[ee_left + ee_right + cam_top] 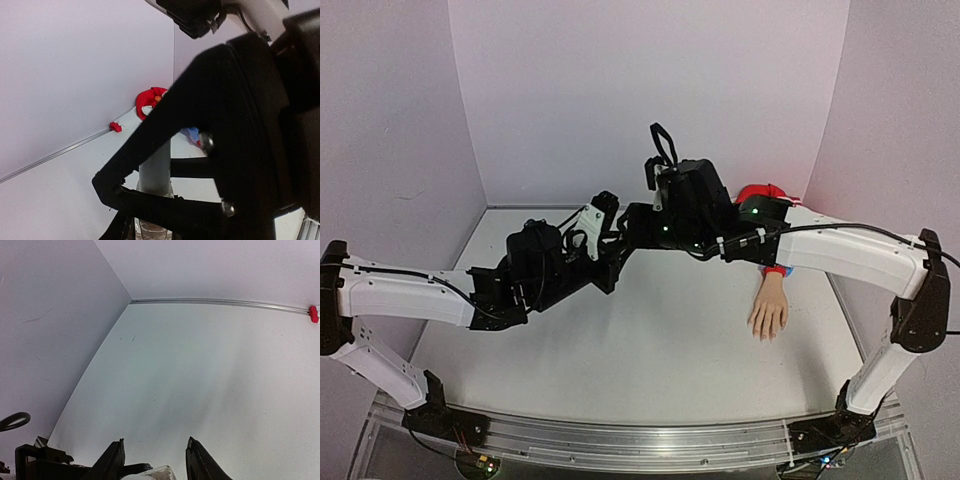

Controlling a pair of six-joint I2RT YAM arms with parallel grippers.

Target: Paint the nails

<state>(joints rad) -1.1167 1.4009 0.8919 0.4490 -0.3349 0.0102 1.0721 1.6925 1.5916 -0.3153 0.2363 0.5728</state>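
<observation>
The pale fake hand (769,308) lies palm down at the right of the table, red cuff (775,271) toward the back. Its nails are too small to make out. Its sleeve is mostly hidden under my right arm; a blue bit (192,134) shows. My two grippers meet at mid-table. My left gripper (605,225) holds the small clear bottle (150,231) upright. My right gripper (638,228) has one jaw behind and one in front of the bottle's grey cap (155,170), closed in on it. The cap also shows low between the right gripper's jaws (154,456).
A red cloth bundle (760,192) lies at the back right corner, also in the left wrist view (149,101). A small red clip (313,313) sits on the metal strip along the back wall. My right arm passes over the hand's sleeve.
</observation>
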